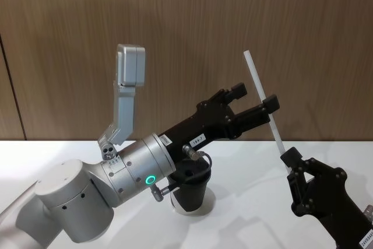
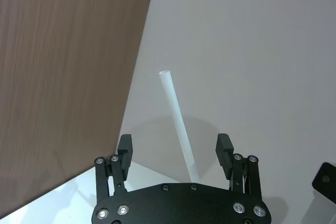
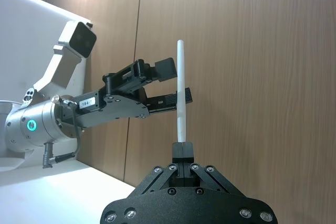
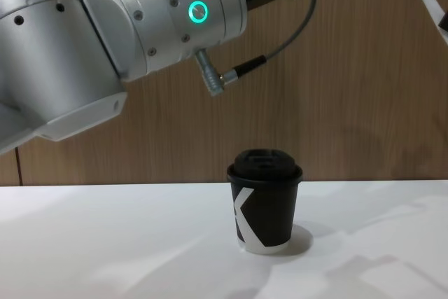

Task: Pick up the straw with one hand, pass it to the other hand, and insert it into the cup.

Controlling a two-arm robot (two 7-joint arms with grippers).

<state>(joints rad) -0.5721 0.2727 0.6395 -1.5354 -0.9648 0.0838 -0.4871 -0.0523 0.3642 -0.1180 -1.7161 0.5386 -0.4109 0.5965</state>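
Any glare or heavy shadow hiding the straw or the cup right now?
Head view: the straw, held by the right gripper between the left gripper's open jaws, shows white on the brown wall, no glare. Left wrist view: pale straw on pale backdrop, weak contrast. Right wrist view: bright patch far from the straw. Chest view: the cup throws a soft shadow on the table.
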